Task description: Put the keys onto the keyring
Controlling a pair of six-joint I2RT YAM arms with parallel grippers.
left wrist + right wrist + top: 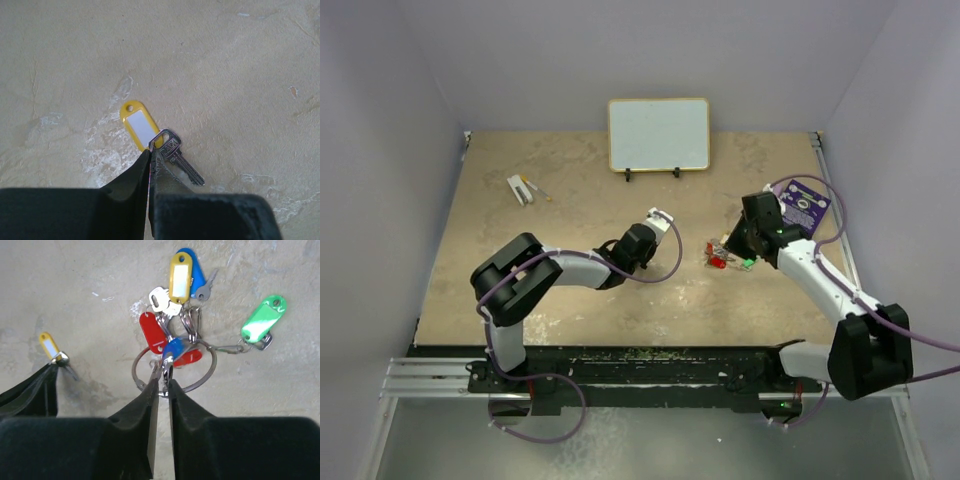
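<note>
In the left wrist view my left gripper (150,151) is shut on the small metal ring of a silver key (184,161) with a yellow tag (139,125), held close over the table. In the top view it (658,224) is left of the key cluster (725,258). The keyring (133,370), a thin silver loop, hangs above the table in the right wrist view. Keys with red (152,332), yellow (180,276), blue (198,271) and green (263,318) tags are around it. My right gripper (163,380) is slightly open at the metal clip of a blue-tagged key (173,348) at the loop's near edge.
A small whiteboard (658,134) stands at the back centre. A purple card (806,205) lies at the right edge behind the right arm. Small white and yellow items (525,188) lie at the back left. The left gripper's fingers (30,395) show in the right wrist view.
</note>
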